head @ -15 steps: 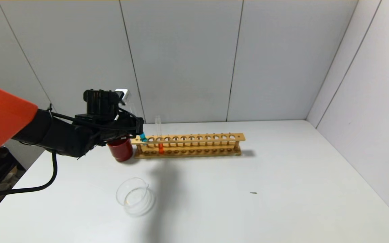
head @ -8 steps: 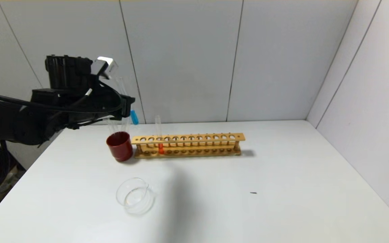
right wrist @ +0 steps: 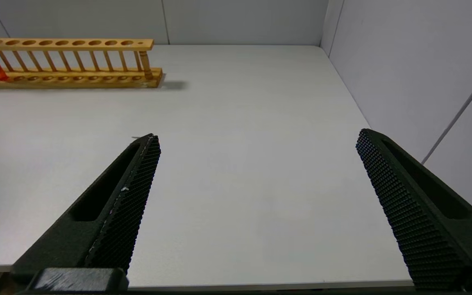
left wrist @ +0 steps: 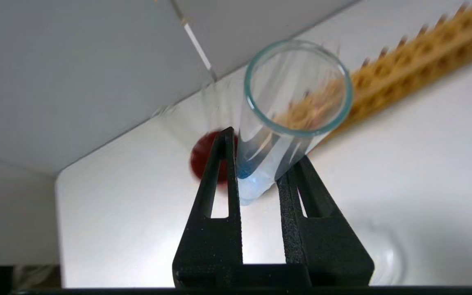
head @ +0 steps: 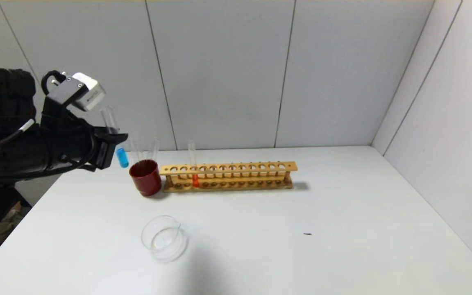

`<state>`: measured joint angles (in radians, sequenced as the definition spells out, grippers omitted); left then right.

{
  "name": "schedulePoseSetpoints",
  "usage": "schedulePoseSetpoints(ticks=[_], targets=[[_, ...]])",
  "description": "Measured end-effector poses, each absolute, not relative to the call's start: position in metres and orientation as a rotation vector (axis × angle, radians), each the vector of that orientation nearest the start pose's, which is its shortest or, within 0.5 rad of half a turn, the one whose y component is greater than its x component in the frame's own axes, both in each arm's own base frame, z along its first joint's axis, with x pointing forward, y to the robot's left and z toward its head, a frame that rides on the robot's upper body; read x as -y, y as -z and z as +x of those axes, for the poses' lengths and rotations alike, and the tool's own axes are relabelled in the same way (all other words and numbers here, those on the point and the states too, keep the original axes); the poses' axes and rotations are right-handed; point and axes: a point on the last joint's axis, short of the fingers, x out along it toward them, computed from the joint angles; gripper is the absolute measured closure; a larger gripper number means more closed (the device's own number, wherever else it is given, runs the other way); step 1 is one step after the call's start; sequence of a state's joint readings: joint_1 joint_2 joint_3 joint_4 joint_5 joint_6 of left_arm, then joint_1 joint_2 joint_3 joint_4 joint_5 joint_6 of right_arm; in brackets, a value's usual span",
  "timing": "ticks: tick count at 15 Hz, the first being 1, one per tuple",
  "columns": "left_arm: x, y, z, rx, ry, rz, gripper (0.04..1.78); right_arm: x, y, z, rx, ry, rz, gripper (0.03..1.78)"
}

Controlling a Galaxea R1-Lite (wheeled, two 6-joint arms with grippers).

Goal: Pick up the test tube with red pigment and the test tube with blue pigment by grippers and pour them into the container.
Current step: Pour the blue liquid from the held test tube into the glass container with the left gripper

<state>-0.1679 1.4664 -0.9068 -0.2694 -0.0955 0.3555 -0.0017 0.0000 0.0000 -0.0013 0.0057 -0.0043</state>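
Up and off to the left goes the test tube with blue pigment, out of the wooden rack since a moment ago. It hangs in the air left of the red cup, pinched tight in the left gripper. The test tube with red pigment stands in the rack. Nearer sits the container. Over the table's near right side, the right gripper is spread wide.
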Motion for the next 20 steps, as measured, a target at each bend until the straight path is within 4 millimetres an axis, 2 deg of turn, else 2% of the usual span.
schedulePoseSetpoints(ticks=[3,6,12,20], targets=[[0.024,-0.228,0.238,-0.270,0.277,0.530,1.51,0.000,-0.076,-0.023,0.001,-0.004,-0.004,0.06],[0.010,-0.221,0.236,-0.254,0.340,0.728,1.51,0.000,-0.076,-0.023,0.001,-0.004,-0.004,0.06],[0.008,-0.203,0.240,-0.247,0.454,0.980,1.51,0.000,-0.076,-0.023,0.001,-0.004,-0.004,0.06],[0.005,-0.162,0.238,-0.299,0.605,1.331,1.51,0.000,-0.076,-0.023,0.001,-0.004,-0.004,0.06]])
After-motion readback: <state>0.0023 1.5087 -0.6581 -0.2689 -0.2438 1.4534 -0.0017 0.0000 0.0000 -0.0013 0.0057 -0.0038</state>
